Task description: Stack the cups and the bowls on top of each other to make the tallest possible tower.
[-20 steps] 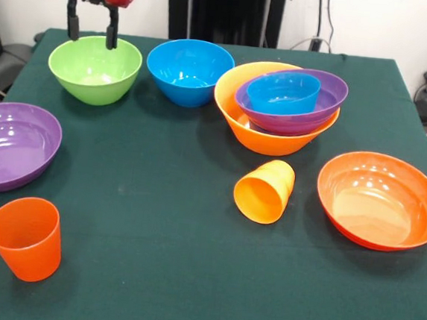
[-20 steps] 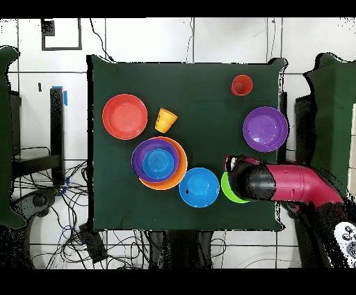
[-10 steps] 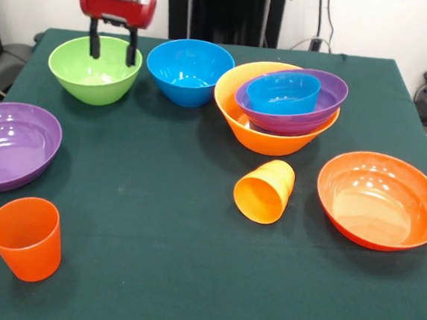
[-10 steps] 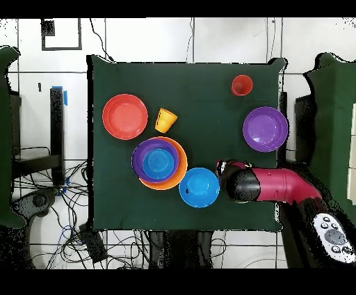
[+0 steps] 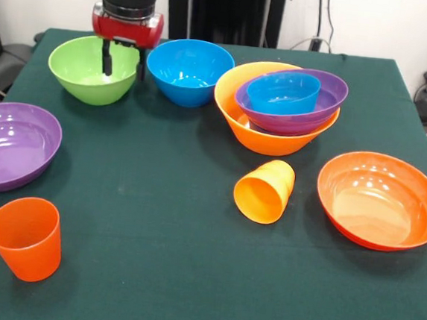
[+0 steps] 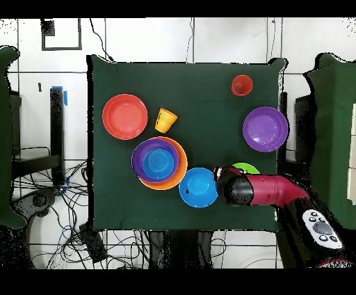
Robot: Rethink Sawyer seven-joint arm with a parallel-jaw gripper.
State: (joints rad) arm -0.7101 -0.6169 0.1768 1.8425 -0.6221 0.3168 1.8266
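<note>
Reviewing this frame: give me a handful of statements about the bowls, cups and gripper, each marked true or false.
1. The yellow-orange cup lies on its side. True.
2. The gripper is shut on the blue bowl. False: it is open, with one finger inside the green bowl and the other outside its rim on the blue bowl's side.
3. The large yellow-orange bowl holds a purple bowl with a small blue bowl in it. True.
4. The red-orange cup sits on top of the stack. False: it stands upright on the table, near the other purple bowl.
5. The wide red-orange bowl is empty. True.
</note>
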